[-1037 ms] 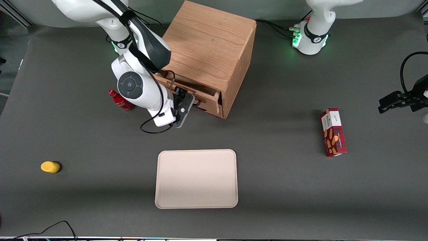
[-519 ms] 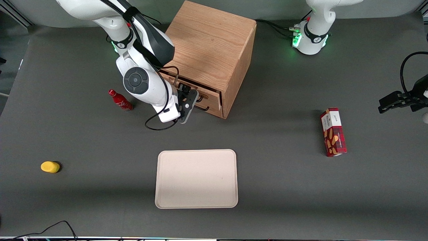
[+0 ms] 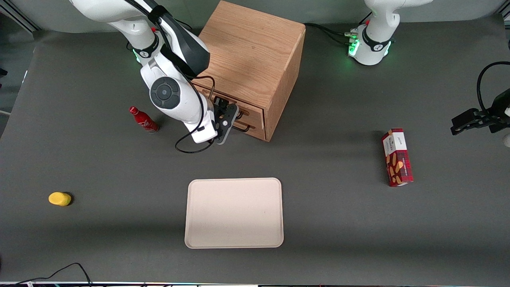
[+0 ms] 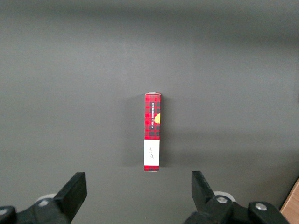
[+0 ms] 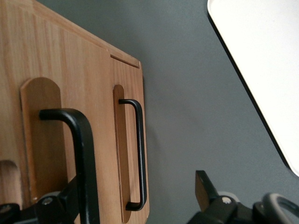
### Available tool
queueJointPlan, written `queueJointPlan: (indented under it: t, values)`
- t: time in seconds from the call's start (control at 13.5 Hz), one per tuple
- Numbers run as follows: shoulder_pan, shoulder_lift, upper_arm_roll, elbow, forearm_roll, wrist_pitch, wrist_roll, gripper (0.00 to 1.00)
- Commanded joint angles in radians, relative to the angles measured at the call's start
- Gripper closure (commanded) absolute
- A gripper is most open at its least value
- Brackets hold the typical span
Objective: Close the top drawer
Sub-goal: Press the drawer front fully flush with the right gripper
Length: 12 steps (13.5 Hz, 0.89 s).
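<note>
- Hovering right at the cabinet (image 3: pixel 255 59) front, the gripper (image 3: pixel 228 119) sits level with the top drawer (image 3: pixel 249 113), on the side nearer the front camera.
- Fingers (image 5: pixel 205 189) are spread apart; nothing is clamped between them. In the right wrist view the top drawer's black wire handle (image 5: pixel 79 154) runs close by one finger; whether they touch, I cannot tell.
- Top drawer: in the front view its face lines up with the cabinet front and no open box shows, so it reads as pushed in.
- Lower drawer (image 5: pixel 133 135) sits just under it, with its own black handle (image 5: pixel 138 154) standing off the wood.
- Beige tray (image 3: pixel 234 213) lies flat on the dark table (image 3: pixel 338 223), nearer the front camera than the cabinet.
- Red bottle (image 3: pixel 143 119) is near the working arm.
- Yellow object (image 3: pixel 59 198) rests toward the working arm's end of the table.
- Red plaid box (image 3: pixel 396 162) lies toward the parked arm's end.
</note>
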Motion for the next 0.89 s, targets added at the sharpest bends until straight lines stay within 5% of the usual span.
queueJointPlan:
  t: [0.0, 0.81]
  values:
    - [0.006, -0.039, 0.011, -0.040, 0.025, 0.012, 0.022, 0.00]
    - [0.002, -0.063, 0.010, -0.027, 0.061, -0.029, 0.013, 0.00]
